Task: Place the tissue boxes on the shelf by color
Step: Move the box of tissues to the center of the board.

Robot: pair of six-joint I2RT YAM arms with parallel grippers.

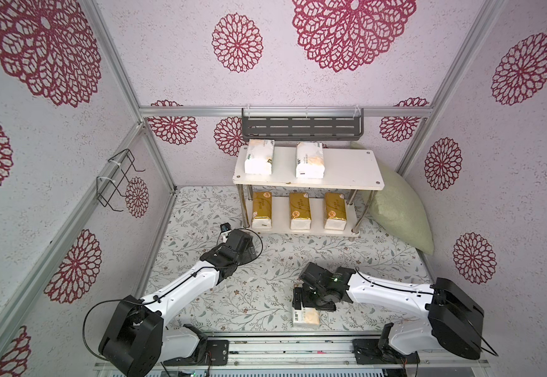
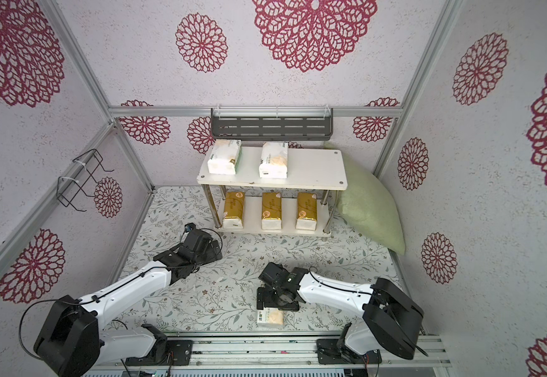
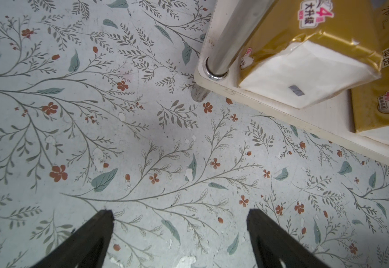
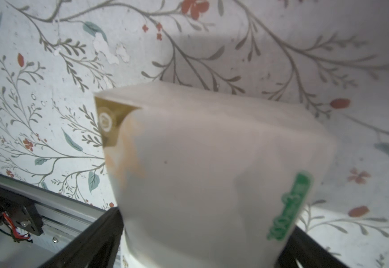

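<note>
Gold tissue boxes [image 1: 300, 210] line the shelf [image 1: 347, 166] below, white tissue boxes [image 1: 309, 160] above.

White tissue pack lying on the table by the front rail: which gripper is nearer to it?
Right. The right gripper has its open jaws on either side of the pack; the left gripper hangs open over bare table beside the shelf, well away.

Left arm [image 1: 181, 289] stretches toward the far side, left gripper [image 3: 180, 212] low with jaws apart. Right arm [image 1: 389, 289] reaches left, right gripper [image 4: 208, 219] pointing down, jaws wide.
</note>
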